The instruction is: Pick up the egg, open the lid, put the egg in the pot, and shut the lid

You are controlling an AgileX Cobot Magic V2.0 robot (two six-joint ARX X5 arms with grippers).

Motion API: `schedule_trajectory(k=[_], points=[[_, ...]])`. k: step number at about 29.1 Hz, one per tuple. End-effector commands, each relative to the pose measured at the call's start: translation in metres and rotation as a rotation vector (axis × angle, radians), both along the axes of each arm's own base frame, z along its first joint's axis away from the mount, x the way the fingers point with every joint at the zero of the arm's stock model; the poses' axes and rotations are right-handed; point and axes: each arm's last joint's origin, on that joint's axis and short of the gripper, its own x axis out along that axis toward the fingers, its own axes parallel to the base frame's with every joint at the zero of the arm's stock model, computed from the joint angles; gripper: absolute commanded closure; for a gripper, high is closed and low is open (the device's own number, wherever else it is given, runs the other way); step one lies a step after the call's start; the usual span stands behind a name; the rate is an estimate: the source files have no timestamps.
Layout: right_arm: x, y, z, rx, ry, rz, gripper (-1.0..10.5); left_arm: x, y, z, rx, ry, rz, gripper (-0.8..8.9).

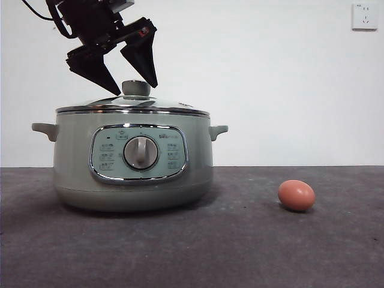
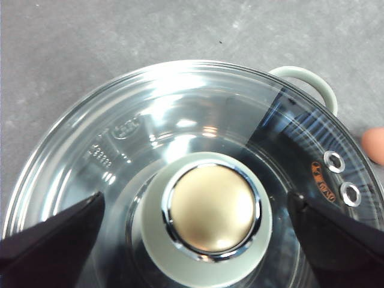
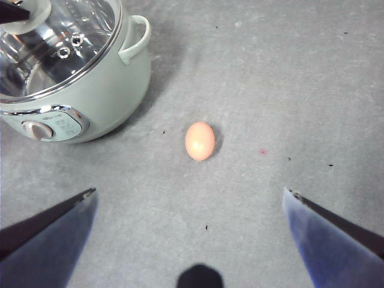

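The egg lies on the grey tabletop at lower right of the front frame. Left of it stands the pot, its lid on. Upper left, the left end effector hangs wide open and empty, straddling the knob. The right end effector gapes empty above the egg.

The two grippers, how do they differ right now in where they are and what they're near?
The left gripper hangs just above the lid's knob, jaws open on either side of it; the right gripper is high over the bare table with the egg below and ahead. The left shows in the front view; the right does not. Both are open and hold nothing.
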Motion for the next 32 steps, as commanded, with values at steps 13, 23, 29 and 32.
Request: schedule_trajectory(k=[13,23,29,32], points=[[-0.0003,0.0001,0.0016,0.008,-0.005,-0.002,3.5,0.0001,-0.0037,-0.0014,-0.041,0.021,-0.049,4.86],[-0.0003,0.0001,0.0016,0.009,-0.005,-0.003,3.5,-0.0014,-0.0031,-0.004,-0.035,0.055,-0.043,5.09],[-0.0004,0.0001,0.0016,0.01,-0.003,-0.004,3.5,-0.0011,-0.0032,-0.0037,-0.044,0.055,-0.036,6.73],[-0.0003,0.0001,0.0016,0.01,-0.004,-0.004,3.5,-0.0012,-0.0039,-0.0036,-0.045,0.053,-0.038,8.17]])
